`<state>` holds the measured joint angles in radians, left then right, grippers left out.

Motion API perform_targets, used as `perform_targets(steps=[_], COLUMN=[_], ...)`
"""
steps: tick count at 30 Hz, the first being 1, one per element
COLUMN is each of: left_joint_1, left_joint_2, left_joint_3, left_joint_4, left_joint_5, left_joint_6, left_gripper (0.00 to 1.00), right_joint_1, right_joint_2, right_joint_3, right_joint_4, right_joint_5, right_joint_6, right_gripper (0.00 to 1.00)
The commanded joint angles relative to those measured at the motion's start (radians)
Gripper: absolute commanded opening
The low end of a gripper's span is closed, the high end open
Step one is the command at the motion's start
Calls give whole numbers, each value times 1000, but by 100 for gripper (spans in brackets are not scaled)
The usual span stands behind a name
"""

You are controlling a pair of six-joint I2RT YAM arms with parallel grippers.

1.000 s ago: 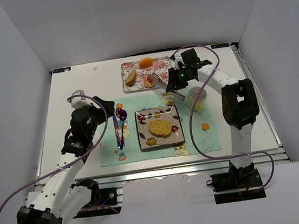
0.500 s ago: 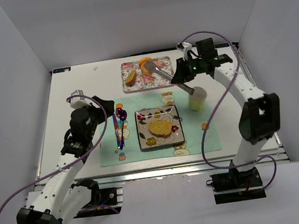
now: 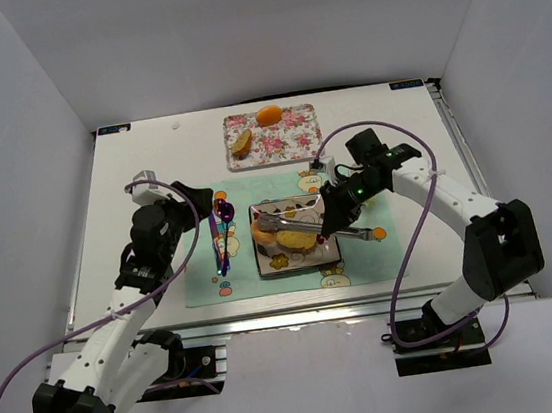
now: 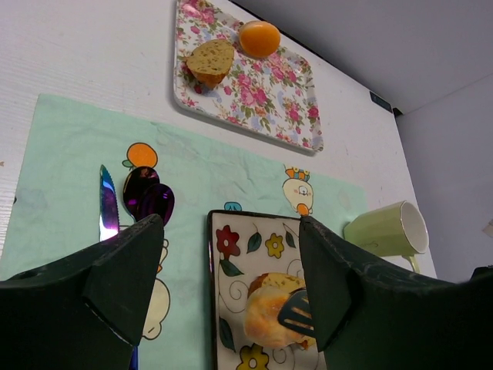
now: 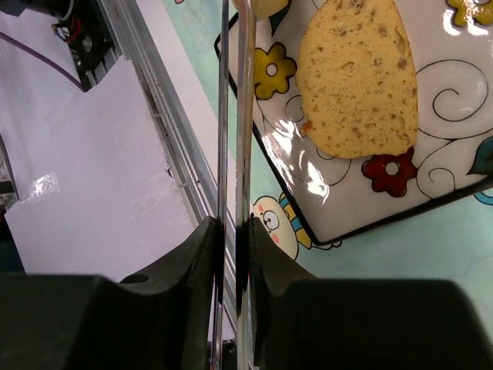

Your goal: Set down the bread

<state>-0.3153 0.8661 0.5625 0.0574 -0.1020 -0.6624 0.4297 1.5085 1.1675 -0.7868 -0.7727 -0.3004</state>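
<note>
Bread: golden-yellow oblong slice, porous face up, flat on flowered square plate.

The white tabletop carries a mint-green placemat printed with cartoon figures, lying flat toward the near edge between the two arms. A flowered rectangular tray sits at the far side, apart from the placemat, with bare white surface between them.

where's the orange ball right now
In the top view the orange ball sits on the floral tray at the table's far side, just right of the wedge bread slice.
</note>
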Motion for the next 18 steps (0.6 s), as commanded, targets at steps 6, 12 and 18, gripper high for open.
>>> perform_targets(steps=[6,12,18], left_joint_1=[5,5,5], left_joint_2=[-73,-90,-68], left_joint_3=[-16,-18,2], left_joint_4=[-1,-21,-21], left_joint_5=[-14,-13,-15], left_joint_6=[-16,-19,-3], left_gripper=[80,80,80], right_joint_1=[15,20,21], right_joint_2=[50,105,90], right_joint_3=[38,67,89], right_joint_4=[55,86,95], right_joint_5=[71,107,102], right_joint_6=[4,29,21], right_gripper=[14,32,47])
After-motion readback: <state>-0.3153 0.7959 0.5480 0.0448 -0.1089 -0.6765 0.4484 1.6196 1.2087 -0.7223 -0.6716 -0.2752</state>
